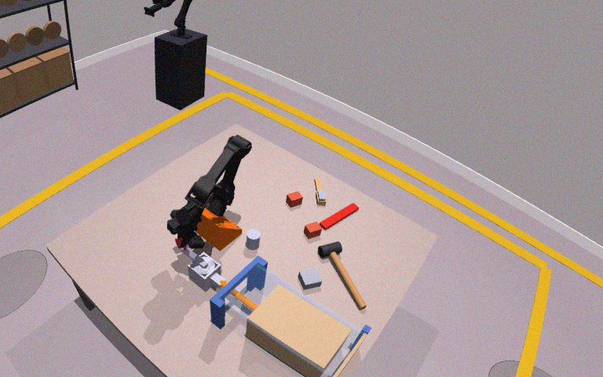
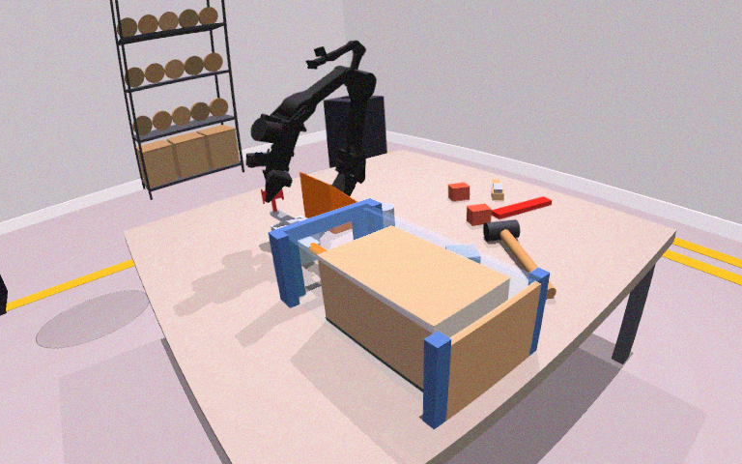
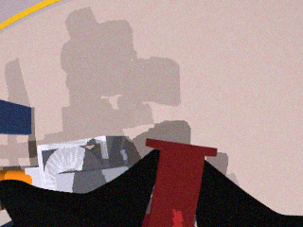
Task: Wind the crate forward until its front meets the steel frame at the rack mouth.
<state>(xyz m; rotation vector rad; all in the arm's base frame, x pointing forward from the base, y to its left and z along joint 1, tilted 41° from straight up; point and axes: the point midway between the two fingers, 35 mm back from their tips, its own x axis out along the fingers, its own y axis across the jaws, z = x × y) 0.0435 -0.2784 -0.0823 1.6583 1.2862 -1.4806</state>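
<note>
1. Crate [image 1: 299,324] [image 2: 413,275] sits inside the guard cubby, its front short of the blue steel frame [image 1: 239,278] [image 2: 328,220]; an orange strap [image 1: 245,299] [image 2: 317,247] [image 3: 16,177] runs from it to the winch [image 1: 204,269] [image 3: 71,163].
2. The gripper [image 1: 187,243] [image 2: 271,195] [image 3: 176,158] is clamped on the red grip of the winch handle [image 1: 178,243] [image 2: 273,196] [image 3: 180,180], whose grey arm reaches over the winch.
3. If the hand strays from the crank's circle, the key could probably lift or twist out of its hole.
4. Winding too hard or past contact might tip the crate or make it ride up; a sideways pull could skew it against the clear panels.
5. An orange wedge-shaped block [image 1: 219,229] [image 2: 323,196] stands close to the arm, and the grey cylinder [image 1: 253,239] nearby; a wide sweep might clip either.
6. The mallet [image 1: 348,280] [image 2: 518,249] and red bar [image 1: 338,216] [image 2: 522,207] lie well apart from the winch, unlikely to interfere.
</note>
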